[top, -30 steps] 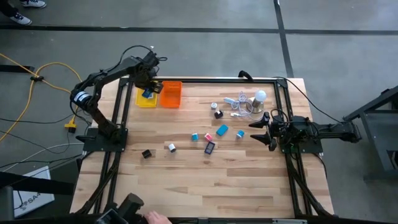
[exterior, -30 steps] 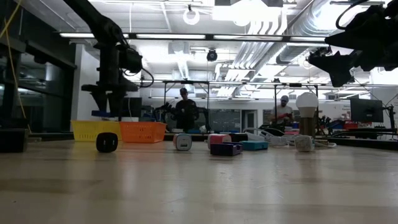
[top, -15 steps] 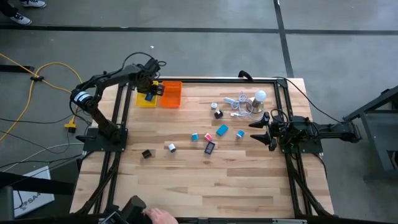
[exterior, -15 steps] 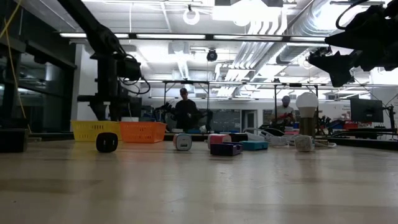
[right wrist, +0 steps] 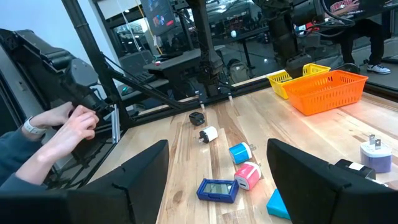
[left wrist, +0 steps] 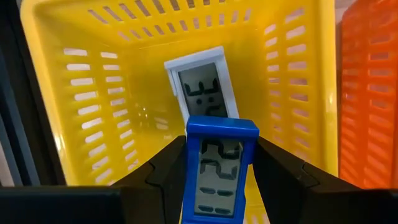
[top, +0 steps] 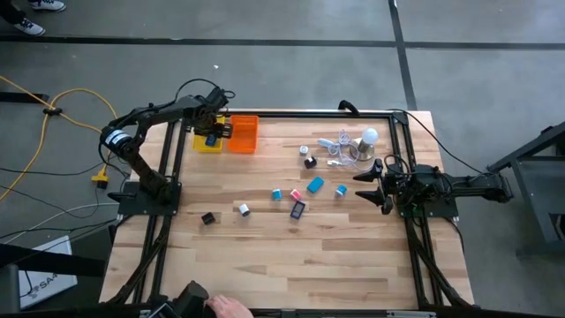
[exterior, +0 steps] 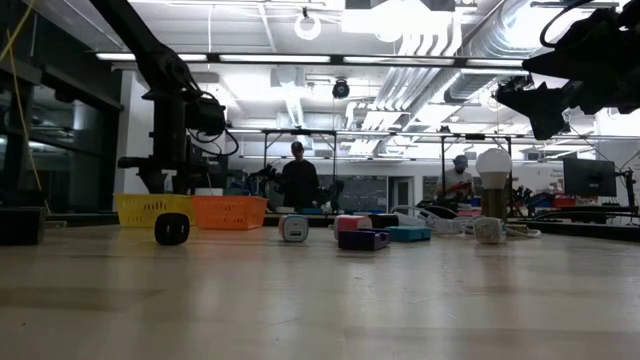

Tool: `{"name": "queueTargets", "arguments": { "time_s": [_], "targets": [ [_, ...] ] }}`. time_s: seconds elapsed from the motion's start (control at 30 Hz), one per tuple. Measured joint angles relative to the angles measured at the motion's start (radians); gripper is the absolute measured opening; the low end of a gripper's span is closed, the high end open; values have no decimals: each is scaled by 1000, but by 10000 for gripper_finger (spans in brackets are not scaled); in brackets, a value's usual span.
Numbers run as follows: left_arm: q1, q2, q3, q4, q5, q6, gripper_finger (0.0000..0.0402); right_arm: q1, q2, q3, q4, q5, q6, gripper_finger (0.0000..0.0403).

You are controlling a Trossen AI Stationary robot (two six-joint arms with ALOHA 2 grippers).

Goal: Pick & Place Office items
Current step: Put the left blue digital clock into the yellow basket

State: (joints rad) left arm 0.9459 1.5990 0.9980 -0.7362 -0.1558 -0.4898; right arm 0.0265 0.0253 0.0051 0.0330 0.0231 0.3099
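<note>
Blue piece over the yellow basket

My left hand (left wrist: 219, 186) pinches a blue-framed little display (left wrist: 218, 168) inside the yellow slotted plastic basket (left wrist: 99, 93); my right hand (top: 371, 187) waits spread.

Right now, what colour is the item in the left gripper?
Blue, with a grey display face; the left wrist view shows it best.

From my station the table (top: 353, 256) reads evenly lit from overhead, with only faint, soft shadows. At table height, bright ceiling strip lights (exterior: 330, 58) glare and leave the arms as dark silhouettes, while the near tabletop blurs. Inside the yellow basket (left wrist: 106, 93) the light is bright and the image sharp.
</note>
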Motion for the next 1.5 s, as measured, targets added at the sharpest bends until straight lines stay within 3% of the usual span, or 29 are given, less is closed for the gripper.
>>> {"name": "queueTargets", "arguments": {
  "time_s": [1.5],
  "targets": [
    [0,0,0,6,6,6,176,0,0,0,0,0,0,259]
  ]
}}
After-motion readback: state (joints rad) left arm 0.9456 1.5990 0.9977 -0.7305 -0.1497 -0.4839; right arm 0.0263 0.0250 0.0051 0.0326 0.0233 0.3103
